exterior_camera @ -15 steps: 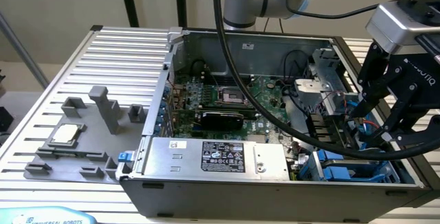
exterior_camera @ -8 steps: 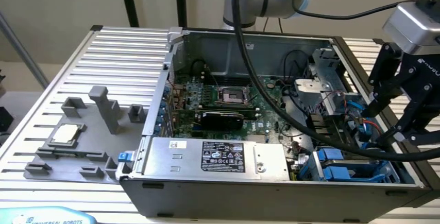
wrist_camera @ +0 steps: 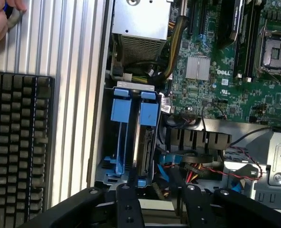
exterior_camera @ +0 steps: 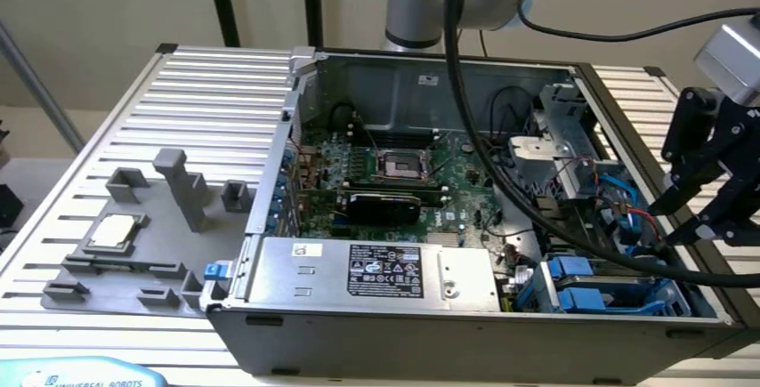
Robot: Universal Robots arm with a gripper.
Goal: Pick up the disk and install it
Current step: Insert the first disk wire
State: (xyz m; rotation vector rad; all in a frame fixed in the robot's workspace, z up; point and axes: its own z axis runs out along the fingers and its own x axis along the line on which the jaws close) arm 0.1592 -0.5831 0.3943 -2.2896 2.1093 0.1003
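Note:
The disk (wrist_camera: 144,142) stands on edge in the drive bay at the corner of the open computer case, clipped in a blue carrier (wrist_camera: 149,113). A second blue carrier (wrist_camera: 121,110) sits beside it. In the exterior view the blue carriers (exterior_camera: 590,286) lie at the case's near corner on the exterior view's right. My black gripper (exterior_camera: 691,220) hangs above and to the exterior view's right of that bay, apart from it. In the wrist view the gripper (wrist_camera: 158,205) is open, its two fingers (wrist_camera: 126,205) spread with nothing between them.
The motherboard (exterior_camera: 398,178) fills the case floor, with the silver power supply box (exterior_camera: 380,271) along the near wall. Cables (wrist_camera: 202,168) crowd beside the bay. A grey tray with a CPU chip (exterior_camera: 113,231) sits at the exterior view's left. A hand (wrist_camera: 2,19) and a black keyboard (wrist_camera: 17,142) lie outside the case.

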